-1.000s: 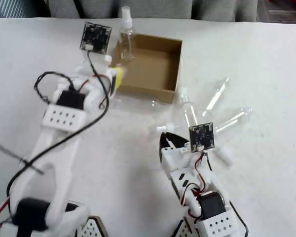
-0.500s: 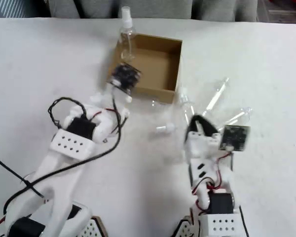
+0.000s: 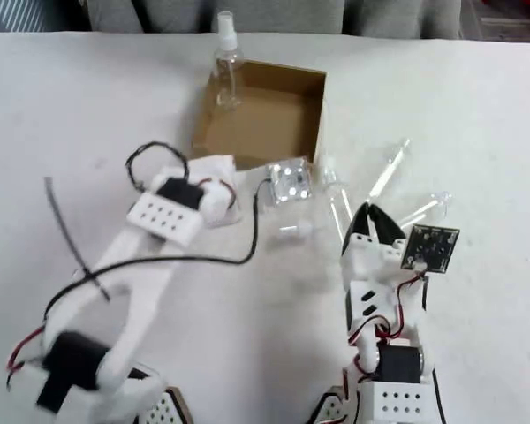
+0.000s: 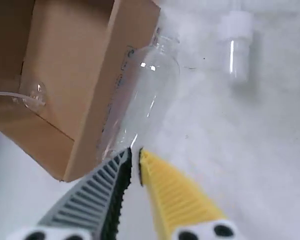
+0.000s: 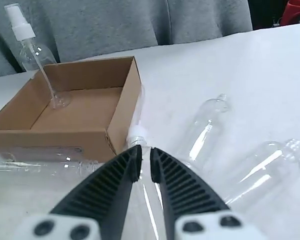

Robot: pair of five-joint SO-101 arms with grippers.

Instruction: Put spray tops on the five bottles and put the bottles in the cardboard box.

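The cardboard box (image 3: 311, 124) stands open at the back of the table. In its far left corner stands a clear bottle with a white spray top (image 3: 225, 57), also the bottle (image 5: 31, 50). My left gripper (image 4: 135, 155) is shut and empty, just short of a clear topless bottle (image 4: 147, 95) lying against the box's outer front wall (image 4: 90, 100). My right gripper (image 5: 145, 155) is shut, hovering over a lying bottle with a white spray top (image 5: 137, 134). Two topless bottles (image 5: 205, 125) (image 5: 265, 160) lie to its right. A loose white top (image 3: 297, 230) lies between the arms.
The left arm (image 3: 172, 208) stretches across the table's middle, its wrist at the box's front right corner. The right arm (image 3: 380, 291) stands near the front edge. White tabletop (image 3: 477, 106) spreads right of the box, and grey cloth (image 5: 140, 20) hangs behind.
The left arm swung from the box's left side rightward along its front wall. The right arm shifted right and forward to the lying bottles.
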